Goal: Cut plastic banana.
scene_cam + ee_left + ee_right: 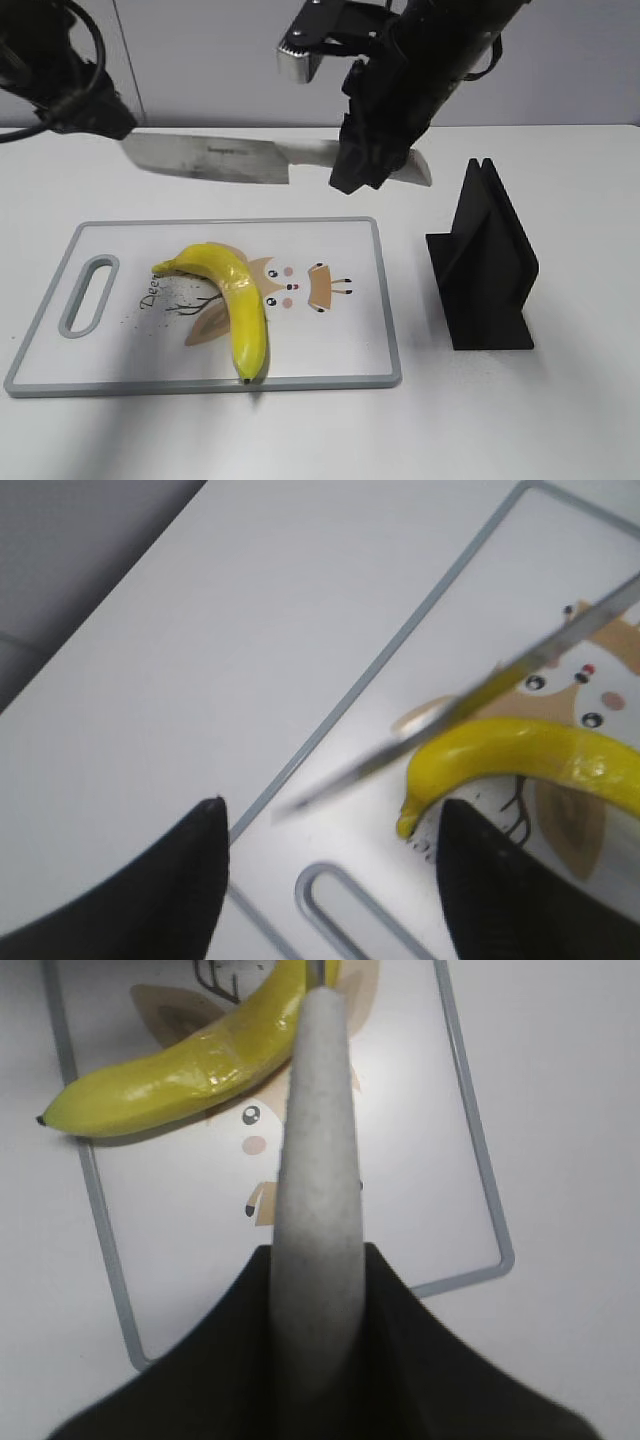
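Glossy yellow plastic banana (232, 298) is laid whole on the white grey-rimmed cutting board (340, 340).

A steel cleaver with pale grey handle (215, 158) is held level above it, clamped in the right gripper (375, 160); the left gripper (330, 880) is spread wide, empty. A black knife stand (485, 262) is set beside the board.

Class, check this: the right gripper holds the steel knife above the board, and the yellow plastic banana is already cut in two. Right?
Not quite. The glossy yellow plastic banana is whole on the grey-rimmed white cutting board, as the exterior view shows. The right gripper does hold the steel knife above the board.
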Motion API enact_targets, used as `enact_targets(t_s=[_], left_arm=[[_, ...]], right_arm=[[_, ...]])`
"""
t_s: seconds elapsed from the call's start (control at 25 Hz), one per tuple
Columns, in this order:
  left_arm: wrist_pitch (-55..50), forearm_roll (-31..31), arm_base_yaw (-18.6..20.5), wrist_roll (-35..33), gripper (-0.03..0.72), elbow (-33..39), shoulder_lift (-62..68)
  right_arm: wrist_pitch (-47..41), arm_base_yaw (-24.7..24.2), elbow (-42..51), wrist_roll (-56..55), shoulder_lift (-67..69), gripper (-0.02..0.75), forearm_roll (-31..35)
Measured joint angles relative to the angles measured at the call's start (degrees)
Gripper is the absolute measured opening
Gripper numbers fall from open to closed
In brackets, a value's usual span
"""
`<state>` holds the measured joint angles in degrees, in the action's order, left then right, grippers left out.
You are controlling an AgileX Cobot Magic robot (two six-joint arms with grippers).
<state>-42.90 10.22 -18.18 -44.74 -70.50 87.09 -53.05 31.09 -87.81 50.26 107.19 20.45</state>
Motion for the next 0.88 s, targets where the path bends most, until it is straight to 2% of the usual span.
enact_targets(t_s=[0.16, 0.24, 0.4, 0.56, 0.68, 0.88], left_arm=[[-8.6, -10.2, 3.9, 20.6, 0.618, -4.6, -0.1], [-14.0, -11.9, 6.8, 26.5, 0.608, -6.5, -0.1], [-24.9, -12.5, 13.0, 31.0, 0.583, -8.0, -0.3], [-26.6, -10.2, 18.3, 33.3, 0.576, -7.9, -0.9], [-26.6, -7.7, 19.9, 33.6, 0.577, -6.2, -3.6], [-26.7, -7.5, 20.0, 33.4, 0.575, 0.8, -11.1]], right_arm=[[-0.2, 0.0, -2.6, -20.0, 0.0, 0.188, -7.8], [-0.8, -0.1, -4.1, -26.0, 0.0, 0.188, -11.0], [-7.2, -0.1, -7.3, -29.7, 0.0, 0.188, -12.5], [-14.7, -0.1, -8.9, -36.5, -0.1, 0.188, -13.1], [-16.4, -0.1, -8.8, -43.1, -0.1, 0.188, -14.1], [-14.8, -0.1, -4.1, -52.9, -3.0, 0.188, -14.3]])
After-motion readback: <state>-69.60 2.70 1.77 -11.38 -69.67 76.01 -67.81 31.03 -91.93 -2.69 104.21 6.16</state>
